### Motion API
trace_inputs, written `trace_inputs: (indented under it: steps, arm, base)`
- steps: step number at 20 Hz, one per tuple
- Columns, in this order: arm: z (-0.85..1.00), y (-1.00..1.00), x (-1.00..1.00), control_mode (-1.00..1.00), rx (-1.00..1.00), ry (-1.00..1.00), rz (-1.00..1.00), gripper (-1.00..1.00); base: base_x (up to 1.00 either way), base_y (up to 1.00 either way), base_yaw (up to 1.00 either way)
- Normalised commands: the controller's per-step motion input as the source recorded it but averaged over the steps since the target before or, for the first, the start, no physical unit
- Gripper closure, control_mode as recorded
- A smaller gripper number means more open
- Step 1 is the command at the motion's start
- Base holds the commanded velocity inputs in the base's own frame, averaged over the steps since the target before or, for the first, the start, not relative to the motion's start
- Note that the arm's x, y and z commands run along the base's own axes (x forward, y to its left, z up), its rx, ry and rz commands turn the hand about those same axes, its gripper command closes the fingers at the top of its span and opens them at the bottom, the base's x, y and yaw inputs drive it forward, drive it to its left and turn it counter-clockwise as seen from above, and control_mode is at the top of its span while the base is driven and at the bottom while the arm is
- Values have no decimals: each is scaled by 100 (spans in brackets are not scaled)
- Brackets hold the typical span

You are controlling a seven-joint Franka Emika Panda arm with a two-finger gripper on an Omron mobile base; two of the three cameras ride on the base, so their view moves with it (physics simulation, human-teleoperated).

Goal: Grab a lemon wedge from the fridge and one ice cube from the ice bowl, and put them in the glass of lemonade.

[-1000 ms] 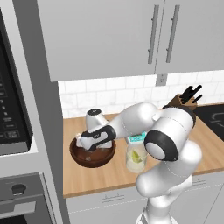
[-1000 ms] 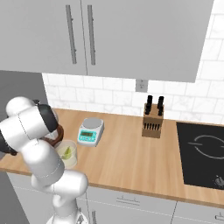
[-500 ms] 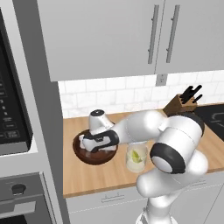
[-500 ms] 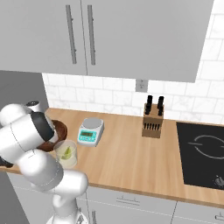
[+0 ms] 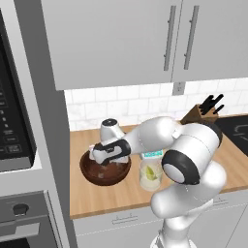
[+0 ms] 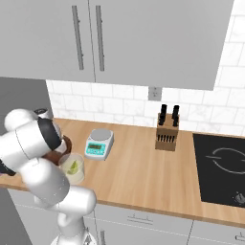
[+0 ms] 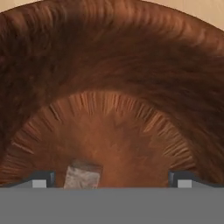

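Note:
The dark brown ice bowl point(image 5: 115, 175) point(image 7: 113, 65) stands on the wooden counter, left of the glass of lemonade point(image 5: 150, 180) point(image 6: 72, 172). My gripper point(image 5: 100, 163) point(image 7: 111, 180) reaches down inside the bowl, open, with its fingertips point(image 7: 42, 179) wide apart close to the bowl's bottom. A pale ice cube point(image 7: 83, 175) lies on the bowl's floor between the tips, nearer the left one, with no tip touching it. A yellow-green lemon wedge point(image 5: 154, 172) point(image 6: 73, 166) sits inside the glass. The fridge is out of view.
A teal kitchen scale point(image 5: 153, 155) point(image 6: 99, 143) stands just behind the glass. A knife block point(image 5: 202, 112) point(image 6: 167, 135) is further right, before the black cooktop point(image 6: 222, 167). A tall grey oven stack point(image 5: 17, 145) bounds the counter on the left. Wall cupboards point(image 5: 145, 38) hang overhead.
The arm's elbow has swung forward and to the right while the hand has shifted a little to the right. The jaws have stayed wide. The glass has not moved, but the bowl has shifted a little to the right.

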Motion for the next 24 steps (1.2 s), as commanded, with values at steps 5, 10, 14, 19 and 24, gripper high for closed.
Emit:
trace_inputs:
  steps: [5,10,14,19,24]
  arm:
    - [0,0,47,-100,0,0,0,-100]
    - [-14,16,4,-100,0,6,0,-100]
    - [0,14,-41,-100,0,-1,0,-100]
    - [0,9,-47,-100,0,-13,0,-100]
    - [-2,0,-12,-100,0,-4,0,-100]
  base:
    - [0,0,0]
    - [0,0,0]
    - [0,0,0]
    - [0,0,0]
    - [0,0,0]
